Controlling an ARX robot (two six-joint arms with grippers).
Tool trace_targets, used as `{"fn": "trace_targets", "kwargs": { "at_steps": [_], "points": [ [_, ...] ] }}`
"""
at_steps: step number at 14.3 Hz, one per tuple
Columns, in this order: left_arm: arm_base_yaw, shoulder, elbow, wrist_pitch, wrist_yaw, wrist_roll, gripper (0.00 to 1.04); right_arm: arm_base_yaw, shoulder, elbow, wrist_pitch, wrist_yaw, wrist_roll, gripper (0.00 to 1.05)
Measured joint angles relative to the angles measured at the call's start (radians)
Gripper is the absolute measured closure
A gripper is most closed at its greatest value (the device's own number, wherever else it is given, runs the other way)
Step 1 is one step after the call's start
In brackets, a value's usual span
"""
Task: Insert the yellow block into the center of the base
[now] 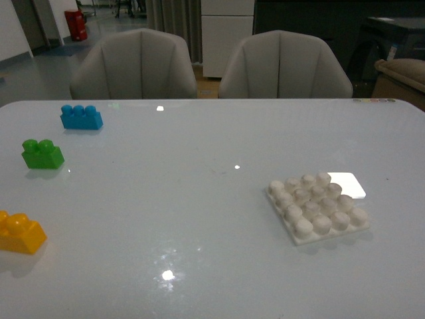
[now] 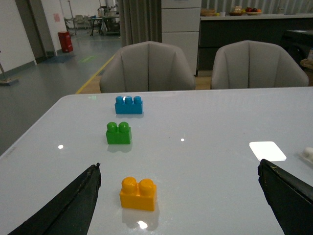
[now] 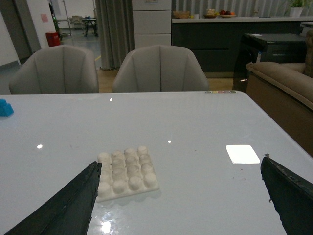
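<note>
Left jaws: spread wide, empty, hanging above the tabletop (image 1: 199, 199). Right jaws: likewise wide apart and empty.

Yellow block (image 2: 138, 193): upright on the tabletop at my near left, studs up, well apart from everything. In my left wrist view it sits just ahead, between the two open tips, nearer the one on that picture's left. Green brick (image 1: 42, 153) next in line beyond it, blue brick (image 1: 81, 117) farthest. All three are loose and none touch.

Base (image 1: 317, 207): flat on the tabletop to my right, turned slightly askew, no brick on it. A bright white patch (image 1: 348, 184) lies just past its far corner. Long carry across from block to base.

Handling, my judgement: hard plastic, hollow, light, will not deform. The glossy sides and shiny tabletop mean it may skate if nudged by one tip first. Take it across the two long flat sides, low on the body and below the studs, with the underside left free to seat. The base is light too and may slide when I press down.
</note>
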Motion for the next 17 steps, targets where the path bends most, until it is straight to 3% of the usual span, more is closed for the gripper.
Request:
{"fn": "trace_targets", "kwargs": {
  "at_steps": [12,13,14,15,17],
  "points": [
    [0.0,0.0,0.0,0.0,0.0,0.0,0.07,0.0,0.0,0.0,0.0,0.0,0.0,0.06],
    [0.0,0.0,0.0,0.0,0.0,0.0,0.07,0.046,0.032,0.021,-0.058,0.103,-0.005,0.06],
    [0.0,0.0,0.0,0.0,-0.001,0.0,0.07,0.096,0.113,0.038,-0.02,0.198,-0.007,0.06],
    [0.0,0.0,0.0,0.0,0.002,0.0,0.07,0.088,0.26,0.1,0.084,0.229,-0.013,0.06],
    [0.0,0.0,0.0,0.0,0.0,0.0,0.07,-0.029,0.507,0.235,0.309,0.172,-0.027,0.06]
  ]
}}
